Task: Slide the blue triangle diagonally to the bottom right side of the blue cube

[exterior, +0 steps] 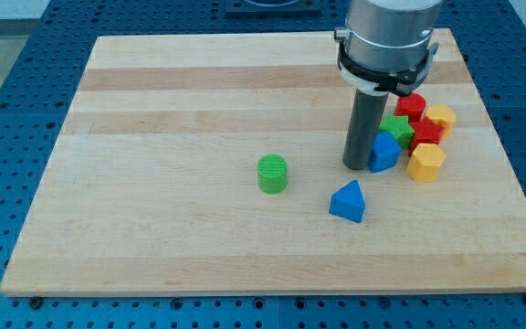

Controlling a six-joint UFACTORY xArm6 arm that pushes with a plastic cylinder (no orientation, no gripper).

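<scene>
Nearer the camera than my tip (357, 167), blue triangle (348, 201), wedge-shaped, apart from blue cube (383, 152)

A robot arm ends in a wide, smooth cylinder of silver-grey metal. Around the cylinder's lower edge runs a black collar with a thin white ring beneath it, and a small light-coloured fitting sticks out at the collar's left side. From the collar a straight, dark grey rod comes down, plain and matte, to my tip (357, 167), which is cut flat.
</scene>
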